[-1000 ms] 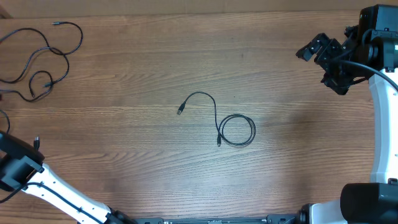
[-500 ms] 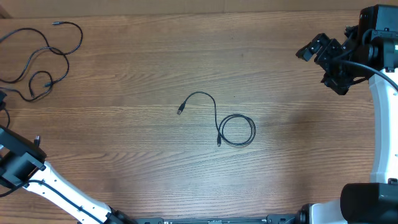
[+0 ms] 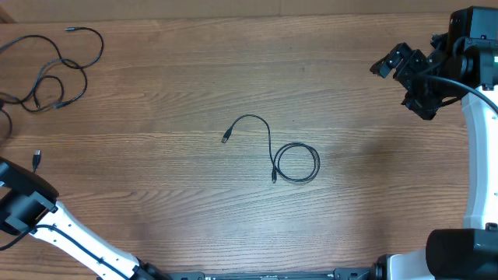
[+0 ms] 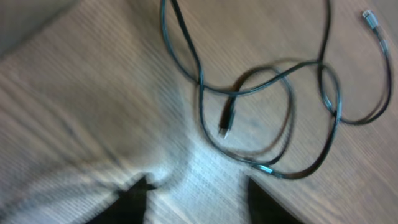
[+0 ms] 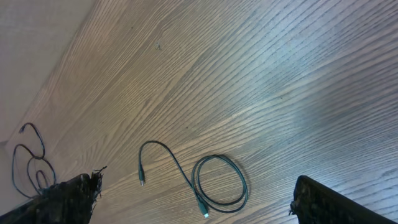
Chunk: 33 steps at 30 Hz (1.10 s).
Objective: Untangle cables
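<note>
Across the whole overhead view, a brown wooden table (image 3: pixel 171 194), unchanged. Along its right edge, the white right arm (image 3: pixel 478 140), in the same place as a second ago. At the lower left corner, the white left arm (image 3: pixel 70 233), much where it was.

At the far upper right, the right gripper (image 3: pixel 401 89): fingers spread wide, nothing between them, well apart from both cables, exactly as before.

In the left wrist view, the left gripper (image 4: pixel 199 199): two dark, blurred fingertips at the bottom edge, standing apart, only bare wood between, gripping nothing.

In the upper left corner, the loose cable (image 3: pixel 58 66): thin, black, in open loops, with one end plug near the top. Changed most of all: a second ago with a lower loop reaching further down the table, now drawn up into a tighter bunch, with a strand running off the left edge. In the left wrist view, the same loops crossing one another just ahead of the fingertips, not touching them.

In the middle of the table, the coiled cable (image 3: pixel 296 163): a small round coil with a tail curving up and left to a plug (image 3: pixel 226 138). Not moved at all.

Near the left edge, just above the left arm, a small plug end (image 3: pixel 36 158), further up the table and further left than a second ago. Which cord it belongs to: cannot tell.
</note>
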Tool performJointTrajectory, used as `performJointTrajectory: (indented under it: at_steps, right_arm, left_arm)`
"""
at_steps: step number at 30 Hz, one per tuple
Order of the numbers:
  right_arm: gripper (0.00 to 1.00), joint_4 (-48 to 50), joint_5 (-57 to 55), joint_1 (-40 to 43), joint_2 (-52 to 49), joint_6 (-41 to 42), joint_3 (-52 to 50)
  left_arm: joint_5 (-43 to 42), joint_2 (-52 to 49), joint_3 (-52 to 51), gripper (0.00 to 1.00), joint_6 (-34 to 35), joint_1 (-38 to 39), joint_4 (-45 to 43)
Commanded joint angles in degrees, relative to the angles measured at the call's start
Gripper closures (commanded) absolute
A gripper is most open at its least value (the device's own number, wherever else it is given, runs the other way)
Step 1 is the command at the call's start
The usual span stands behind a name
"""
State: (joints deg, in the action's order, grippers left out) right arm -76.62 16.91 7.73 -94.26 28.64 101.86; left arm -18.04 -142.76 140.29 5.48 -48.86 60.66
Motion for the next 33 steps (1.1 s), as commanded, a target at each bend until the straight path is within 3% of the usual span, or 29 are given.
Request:
performJointTrajectory:
  at_steps: [1,7,12,15,23,25,30,33]
  right_arm:
    - [0.00,0.0,-0.8,-0.1,-0.1,-0.2,0.5]
    - [0.00,0.0,-0.8,-0.1,-0.1,-0.2,0.5]
    - [0.00,0.0,-0.8,-0.1,-0.1,-0.2,0.5]
    - [0.00,0.0,-0.8,-0.1,-0.2,-0.2,0.5]
    - [0.00,-0.1,-0.8,-0.3,-0.4,-0.7,0.1]
    - [0.00,0.1,-0.8,-0.5,-0.4,-0.7,-0.4]
    - [0.00,2.6,-0.8,-1.8,-0.4,-0.7,-4.7]
    - [0.00,4.7,-0.5,-2.6,-0.4,-0.7,-7.8]
  left_arm:
    - [4.3,0.0,0.9,0.02,1.4,-0.1,2.5]
    - [5.1,0.0,0.9,0.00,3.9,-0.3,8.3]
    - [-5.0,0.2,1.2,0.00,2.3,-0.2,14.5]
    - [-6.9,0.9,2.7,0.00,2.5,-0.1,17.3]
    - [-7.3,10.6,8.1,0.00,4.6,0.1,18.5]
    - [-10.4,14.3,8.1,0.00,5.3,0.5,18.6]
    - [-27.5,22.1,8.1,0.00,4.1,4.3,24.9]
    - [-30.1,23.4,8.1,0.01,1.1,8.4,30.1]
